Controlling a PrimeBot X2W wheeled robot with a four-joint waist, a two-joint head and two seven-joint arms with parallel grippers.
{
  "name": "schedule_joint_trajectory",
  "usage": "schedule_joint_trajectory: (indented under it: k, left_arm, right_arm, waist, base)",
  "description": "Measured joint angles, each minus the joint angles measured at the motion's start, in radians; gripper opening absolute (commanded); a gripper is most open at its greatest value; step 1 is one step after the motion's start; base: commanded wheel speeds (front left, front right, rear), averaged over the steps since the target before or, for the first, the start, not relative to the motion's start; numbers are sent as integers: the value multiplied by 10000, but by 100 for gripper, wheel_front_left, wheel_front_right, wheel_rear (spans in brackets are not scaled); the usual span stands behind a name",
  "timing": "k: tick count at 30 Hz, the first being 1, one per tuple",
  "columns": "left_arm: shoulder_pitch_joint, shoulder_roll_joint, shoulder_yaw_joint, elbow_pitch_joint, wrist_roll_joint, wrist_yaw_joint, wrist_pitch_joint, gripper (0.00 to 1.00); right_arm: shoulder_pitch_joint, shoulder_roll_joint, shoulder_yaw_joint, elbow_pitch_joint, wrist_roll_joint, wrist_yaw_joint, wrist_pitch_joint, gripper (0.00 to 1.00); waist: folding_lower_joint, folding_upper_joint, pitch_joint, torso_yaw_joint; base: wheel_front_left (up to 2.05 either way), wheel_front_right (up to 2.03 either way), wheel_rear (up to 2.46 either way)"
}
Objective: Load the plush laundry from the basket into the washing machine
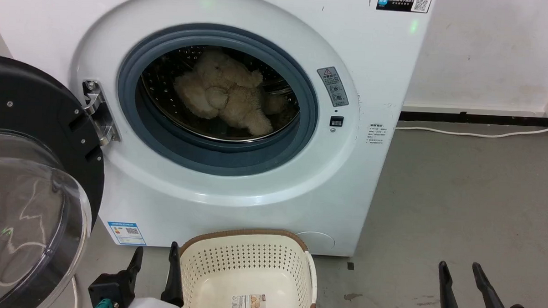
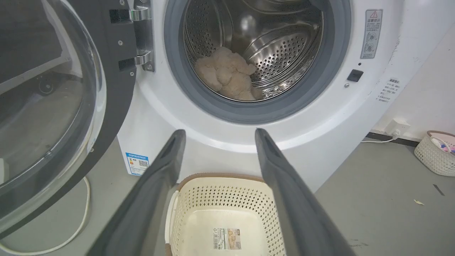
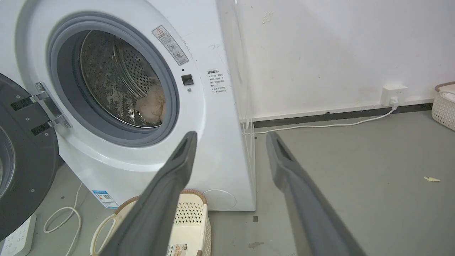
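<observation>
The plush laundry lies inside the steel drum of the washing machine, a shaggy cream-beige toy resting on the drum's floor; it also shows as the plush laundry in the left wrist view and partly as the plush laundry in the right wrist view. The basket stands on the floor before the washer with just a paper label on its bottom. My left gripper is open beside the basket's left rim, holding nothing. Over bare floor at the lower right, my right gripper is open too.
The washer's door hangs wide open at the left, its clear bulge facing me. A white cable runs along the wall's foot on the grey floor. A second small basket sits far right by the wall socket.
</observation>
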Motion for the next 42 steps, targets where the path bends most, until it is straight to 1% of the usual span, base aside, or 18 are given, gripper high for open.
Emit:
schedule_joint_trajectory:
  k: [6,15,19,26,39,40,42]
  left_arm:
    - [95,29,-153,-54,-21,-8,12,100]
    - [152,180,-449,-109,54,-92,115,100]
    - [146,313,-568,-165,305,-88,150,100]
    - [88,460,-721,-276,633,13,155,100]
    - [-46,477,-830,-382,627,84,132,100]
    - [-43,470,-844,-368,627,82,148,0]
    - [-43,466,-842,-360,627,82,153,0]
  right_arm:
    - [1,-2,77,142,-355,0,44,100]
    - [-5,-2,153,159,-418,0,389,100]
    - [-12,-2,211,161,-416,2,500,100]
    - [-17,-2,236,163,-416,0,623,100]
    - [-48,-2,278,261,-364,0,629,100]
    - [-48,-2,276,268,-355,0,631,0]
    - [-48,-2,278,268,-353,0,631,0]
  waist:
    - [0,0,-43,121]
    - [0,1,-15,234]
    - [0,0,13,214]
    - [0,0,47,192]
    - [1,0,84,232]
    - [0,0,76,241]
    - [1,0,77,241]
  base:
    - [0,0,0]
    - [0,0,0]
    - [0,0,0]
    - [0,0,0]
    - [0,0,0]
    - [0,0,0]
    - [0,0,0]
